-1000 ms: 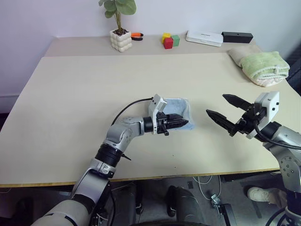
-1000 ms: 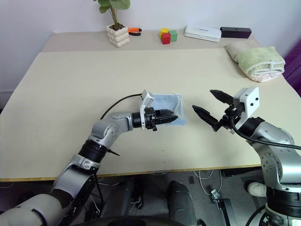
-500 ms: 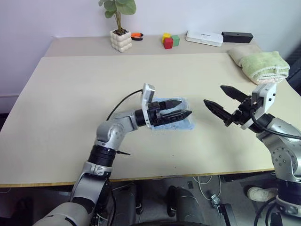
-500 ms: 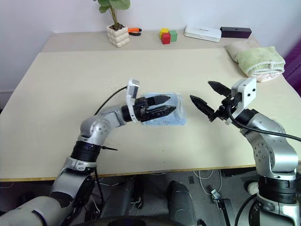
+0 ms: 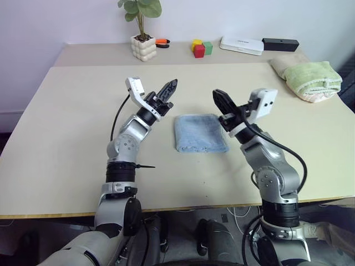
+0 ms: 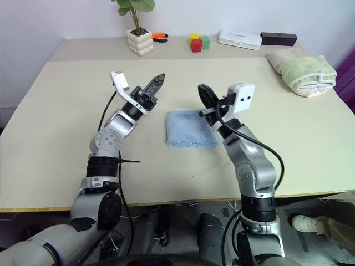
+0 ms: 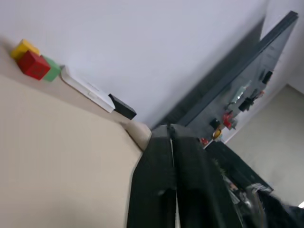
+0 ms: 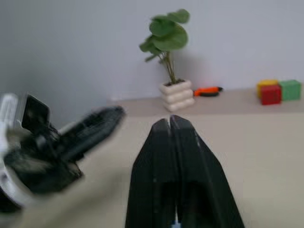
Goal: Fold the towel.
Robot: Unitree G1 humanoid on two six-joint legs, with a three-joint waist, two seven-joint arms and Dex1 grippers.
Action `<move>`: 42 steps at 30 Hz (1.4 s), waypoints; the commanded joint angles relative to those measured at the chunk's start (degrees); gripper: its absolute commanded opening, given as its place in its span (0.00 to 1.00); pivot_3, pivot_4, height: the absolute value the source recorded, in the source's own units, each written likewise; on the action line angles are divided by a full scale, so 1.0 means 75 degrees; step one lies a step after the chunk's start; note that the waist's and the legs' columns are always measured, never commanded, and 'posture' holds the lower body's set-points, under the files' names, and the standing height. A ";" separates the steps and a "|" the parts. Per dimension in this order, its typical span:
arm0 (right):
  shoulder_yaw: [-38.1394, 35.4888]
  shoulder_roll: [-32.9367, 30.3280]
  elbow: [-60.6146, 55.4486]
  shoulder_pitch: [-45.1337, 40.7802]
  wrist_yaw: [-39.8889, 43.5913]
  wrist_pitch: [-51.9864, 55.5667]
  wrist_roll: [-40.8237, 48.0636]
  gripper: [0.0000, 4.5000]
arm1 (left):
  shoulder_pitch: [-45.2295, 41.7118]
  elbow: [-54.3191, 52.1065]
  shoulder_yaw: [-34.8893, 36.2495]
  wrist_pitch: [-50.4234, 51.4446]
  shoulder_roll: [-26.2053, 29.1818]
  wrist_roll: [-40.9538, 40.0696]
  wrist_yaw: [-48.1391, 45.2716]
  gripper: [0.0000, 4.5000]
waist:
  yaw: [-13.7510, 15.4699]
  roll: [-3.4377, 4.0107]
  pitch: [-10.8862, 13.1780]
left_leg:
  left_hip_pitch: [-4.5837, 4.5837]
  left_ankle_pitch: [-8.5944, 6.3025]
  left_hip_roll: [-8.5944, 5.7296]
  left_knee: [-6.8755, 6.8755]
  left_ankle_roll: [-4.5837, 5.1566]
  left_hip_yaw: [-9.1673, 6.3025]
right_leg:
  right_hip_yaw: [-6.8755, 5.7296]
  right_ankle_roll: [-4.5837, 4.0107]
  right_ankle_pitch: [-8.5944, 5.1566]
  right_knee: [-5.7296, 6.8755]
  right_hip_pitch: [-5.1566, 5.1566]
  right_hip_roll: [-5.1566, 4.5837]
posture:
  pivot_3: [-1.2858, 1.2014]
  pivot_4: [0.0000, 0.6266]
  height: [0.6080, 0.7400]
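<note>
Since one second ago: left gripper (image 5: pixel 172 84) released towel (image 5: pixel 200 133), lifted off it, jaws now clenched, empty; right gripper (image 5: pixel 218 96) came in from side, jaws went from wide to clenched, empty

One towel: light blue terry, soft, folded rectangle, flat on table (image 5: pixel 77 127), below and between both jaws, touching neither

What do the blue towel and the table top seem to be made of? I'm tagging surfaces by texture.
The towel: soft terry cloth, matte light blue; its fuzzy nap and rounded, puffy folded edges suggest it. The table: probably laminate or coated board, smooth matte beige with a faint sheen and no grain; its front edge looks wood-toned.
</note>
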 commanded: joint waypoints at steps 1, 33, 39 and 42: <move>0.0286 0.0262 0.0392 -0.0120 -0.0655 0.0143 -0.0557 0.01 | 0.0102 -0.0132 -0.0564 -0.0128 -0.0282 0.0492 0.0310 0.00 | 0.0006 0.0000 -0.0001 | 0.0002 -0.0011 0.0000 0.0000 0.0018 -0.0001 | -0.0001 0.0000 0.0000 0.0004 0.0001 0.0000 | 0.52 0.24 1.00; -0.0744 -0.0303 0.1751 -0.0129 -0.0546 0.0018 -0.1091 0.75 | 0.0190 0.0431 -0.0781 -0.0149 0.0668 0.1537 -0.0165 0.41 | -0.0053 0.0005 -0.0003 | 0.0004 -0.0011 0.0007 -0.0007 0.0019 0.0003 | 0.0002 -0.0001 0.0000 0.0014 -0.0008 0.0007 | 0.52 0.24 1.00; -0.1909 -0.0780 0.1669 -0.0693 -0.0463 0.1992 0.0701 1.00 | -0.0002 0.0548 -0.0762 -0.0421 0.1453 0.1592 -0.1144 0.99 | -0.0077 0.0006 -0.0004 | 0.0006 -0.0007 0.0009 -0.0009 0.0012 0.0003 | 0.0001 -0.0002 0.0000 0.0022 -0.0011 0.0007 | 0.52 0.24 1.00; -0.1886 -0.1265 0.1568 -0.0776 -0.0204 0.3247 0.1235 1.00 | -0.0081 0.0604 -0.0721 -0.0382 0.2023 0.1480 -0.1989 0.99 | -0.0099 0.0006 -0.0004 | 0.0006 -0.0009 0.0010 -0.0010 0.0014 0.0005 | 0.0002 -0.0002 0.0000 0.0022 -0.0011 0.0007 | 0.52 0.24 1.00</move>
